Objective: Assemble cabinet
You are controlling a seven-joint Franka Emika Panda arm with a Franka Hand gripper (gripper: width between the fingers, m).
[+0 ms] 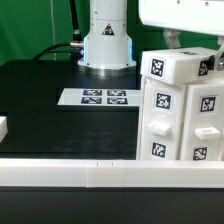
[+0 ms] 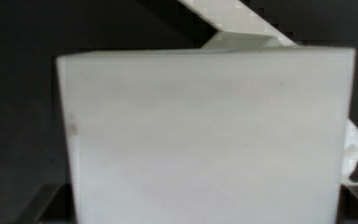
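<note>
The cabinet (image 1: 180, 105) is a white boxy body with a smaller white block on top, all bearing black-and-white tags. It stands slightly tilted at the exterior view's right. My gripper (image 1: 177, 43) comes down onto its top from above. In the wrist view a plain white face of the cabinet (image 2: 202, 120) fills the picture. It reaches from one dark finger (image 2: 44, 206) to the other at the opposite edge, so my gripper (image 2: 202, 212) is shut on the cabinet. The fingertips themselves are mostly hidden.
The marker board (image 1: 98, 97) lies flat on the black table in front of the arm's white base (image 1: 105, 40). A white rail (image 1: 100, 176) runs along the table's near edge. A small white piece (image 1: 3, 128) shows at the exterior view's left edge.
</note>
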